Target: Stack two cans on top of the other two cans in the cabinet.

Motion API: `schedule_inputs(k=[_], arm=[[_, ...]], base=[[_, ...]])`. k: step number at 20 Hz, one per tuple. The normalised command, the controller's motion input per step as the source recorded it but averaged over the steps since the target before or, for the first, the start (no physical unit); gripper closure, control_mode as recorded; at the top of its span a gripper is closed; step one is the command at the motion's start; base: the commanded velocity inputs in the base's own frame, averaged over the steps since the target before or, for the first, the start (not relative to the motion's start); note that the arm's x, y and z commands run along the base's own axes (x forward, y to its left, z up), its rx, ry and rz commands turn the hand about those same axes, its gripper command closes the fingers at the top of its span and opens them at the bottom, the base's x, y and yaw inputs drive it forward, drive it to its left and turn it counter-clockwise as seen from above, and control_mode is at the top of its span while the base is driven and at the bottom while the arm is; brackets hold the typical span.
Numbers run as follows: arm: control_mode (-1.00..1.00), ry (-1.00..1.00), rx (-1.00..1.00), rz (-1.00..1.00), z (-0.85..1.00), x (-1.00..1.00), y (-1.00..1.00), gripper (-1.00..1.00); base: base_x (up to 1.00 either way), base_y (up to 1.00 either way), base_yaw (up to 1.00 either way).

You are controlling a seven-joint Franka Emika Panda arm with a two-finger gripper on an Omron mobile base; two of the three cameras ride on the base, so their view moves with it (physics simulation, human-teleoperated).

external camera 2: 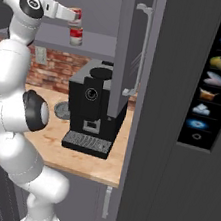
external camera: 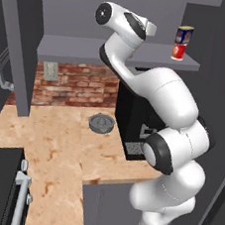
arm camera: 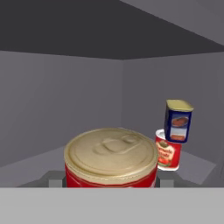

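Halfway done, pretty much. Lower middle of the hand view: gripper (external camera 2: 75, 19) clamped on the held red can (arm camera: 111, 159), to the left of the lower red can (external camera 2: 76, 36) in the cabinet (arm camera: 52, 109). Right of centre: blue can (arm camera: 178, 120) already stacked on the far red can (arm camera: 168, 154). Left to do: set down, let go.

A: What's hidden here?

B: In the hand view the near red can (arm camera: 111, 159) is cut off low down, so its base and whatever it rests on are out of sight.

A: And the other views?

B: From the left base, the arm (external camera: 152, 89) covers the coffee machine (external camera: 133, 122). The blue can's (external camera: 184, 34) label is too small to read.
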Motion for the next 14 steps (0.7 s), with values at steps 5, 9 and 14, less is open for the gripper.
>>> schedule_inputs(k=[5,9,14], arm=[[-1.0,0.0,0.0,0.0,0.0,0.1,0.0,1.0],[-1.0,0.0,0.0,0.0,0.0,0.14,-0.02,1.0],[-1.0,0.0,0.02,0.0,0.0,0.08,-0.04,1.0]], base=[[0.0,0.0,0.0],[0.0,0.0,0.0],[0.0,0.0,0.0]])
